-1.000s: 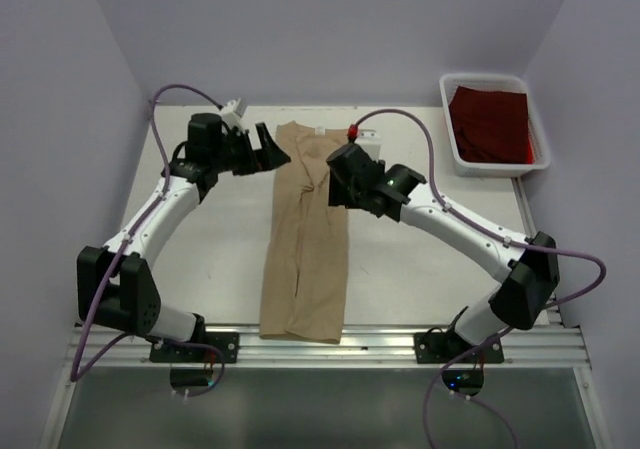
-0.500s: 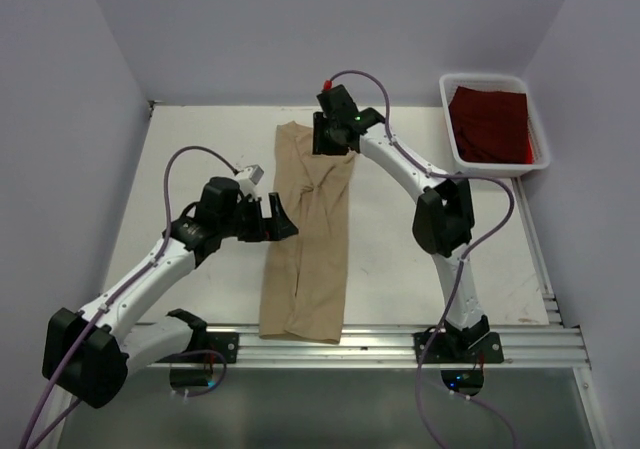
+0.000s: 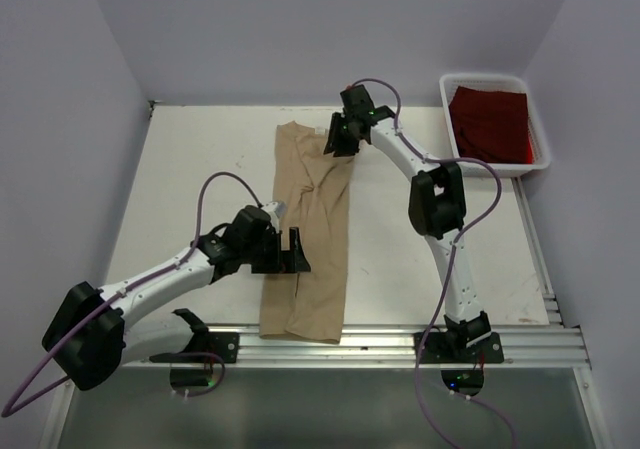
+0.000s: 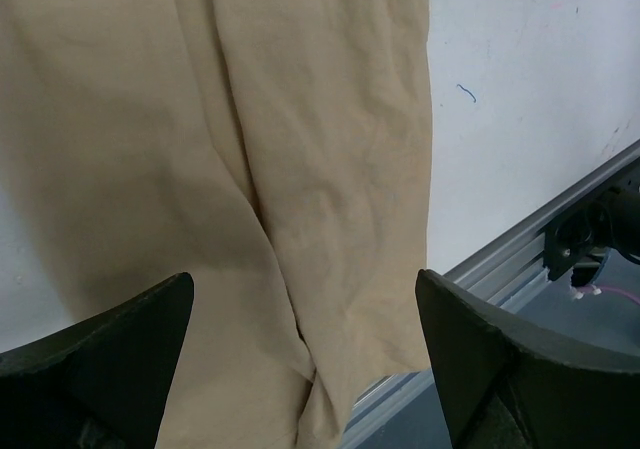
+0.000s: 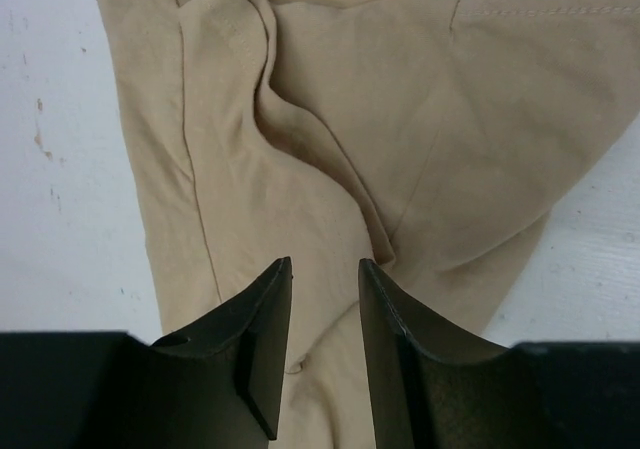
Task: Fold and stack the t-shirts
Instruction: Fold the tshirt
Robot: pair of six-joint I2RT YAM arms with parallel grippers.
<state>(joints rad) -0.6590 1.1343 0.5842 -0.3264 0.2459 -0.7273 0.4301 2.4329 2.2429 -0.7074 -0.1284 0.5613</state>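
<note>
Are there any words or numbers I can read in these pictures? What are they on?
No words or numbers can be read anywhere.
Small white label at the neck of the tan t-shirt: too small to read.
Blue mark on the table: a scribble, not a letter.
Dark red t-shirt and white bin: no print shows.
</note>
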